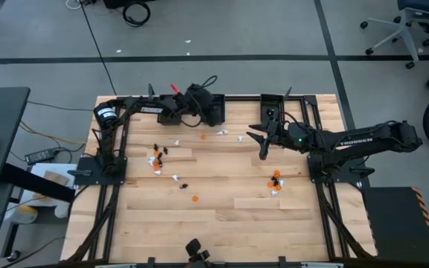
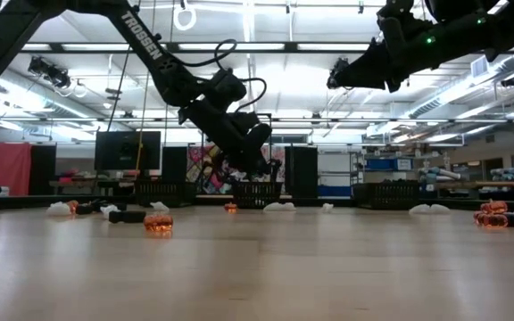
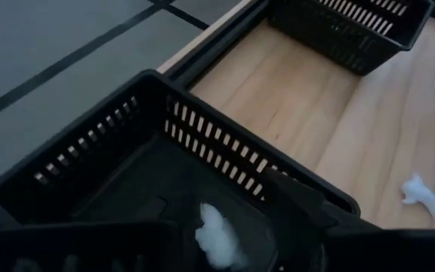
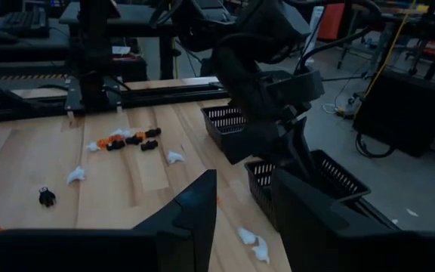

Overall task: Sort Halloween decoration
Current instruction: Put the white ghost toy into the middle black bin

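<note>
Closest to your low camera sits an orange trinket [image 2: 158,223] on the wooden table [image 1: 229,223]. Your left gripper [image 3: 225,227] hangs over a black bin [image 3: 89,162] at the far edge, fingers parted, a white trinket [image 3: 219,236] between them, inside the bin. Your right gripper [image 1: 262,146] hovers mid-table, jaws apart, empty. Other Halloween decorations [image 1: 159,158] lie scattered below.

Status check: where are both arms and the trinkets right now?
Left gripper over a far-edge bin, white trinket at its jaws. Right gripper hovering mid-table, jaws apart, empty. Trinkets scattered on the table. Nothing blocking.
</note>
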Robot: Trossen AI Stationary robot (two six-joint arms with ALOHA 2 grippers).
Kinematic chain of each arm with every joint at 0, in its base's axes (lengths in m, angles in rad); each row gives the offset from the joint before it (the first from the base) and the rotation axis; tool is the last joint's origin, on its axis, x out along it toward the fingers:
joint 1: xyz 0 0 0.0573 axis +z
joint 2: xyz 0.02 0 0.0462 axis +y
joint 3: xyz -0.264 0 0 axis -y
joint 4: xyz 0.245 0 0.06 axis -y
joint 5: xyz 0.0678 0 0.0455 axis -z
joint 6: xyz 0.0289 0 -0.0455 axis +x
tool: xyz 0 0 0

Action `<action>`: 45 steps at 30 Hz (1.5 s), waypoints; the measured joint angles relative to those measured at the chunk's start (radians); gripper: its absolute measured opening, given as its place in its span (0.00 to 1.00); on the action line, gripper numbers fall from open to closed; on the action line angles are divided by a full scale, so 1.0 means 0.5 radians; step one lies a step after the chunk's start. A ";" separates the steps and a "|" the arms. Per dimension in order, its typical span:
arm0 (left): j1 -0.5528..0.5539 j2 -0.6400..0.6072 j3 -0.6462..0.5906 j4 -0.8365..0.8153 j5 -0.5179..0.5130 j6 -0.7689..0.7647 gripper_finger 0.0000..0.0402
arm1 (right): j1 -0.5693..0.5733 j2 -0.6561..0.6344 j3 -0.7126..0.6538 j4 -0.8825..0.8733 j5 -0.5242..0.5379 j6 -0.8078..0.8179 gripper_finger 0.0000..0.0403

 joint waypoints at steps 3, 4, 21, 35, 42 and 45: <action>-0.003 0.000 0.000 -0.021 0.000 0.000 0.38 | 0.000 0.000 0.000 0.000 0.000 -0.004 0.33; -0.003 0.000 0.000 -0.023 0.001 0.001 0.39 | 0.000 0.000 0.000 0.000 0.000 -0.005 0.33; -0.487 0.068 0.005 0.346 -0.080 0.563 0.43 | 0.016 -0.069 0.000 -0.006 0.125 -0.088 0.33; -0.713 0.490 0.009 1.091 -0.333 0.236 0.44 | 0.097 -0.195 0.001 -0.017 0.146 -0.163 0.33; -0.712 0.657 0.147 1.196 -0.389 0.149 0.49 | 0.097 -0.156 0.001 -0.013 0.146 -0.148 0.33; -0.712 0.739 0.241 1.213 -0.392 0.132 0.51 | 0.096 -0.156 0.000 0.001 0.146 -0.147 0.33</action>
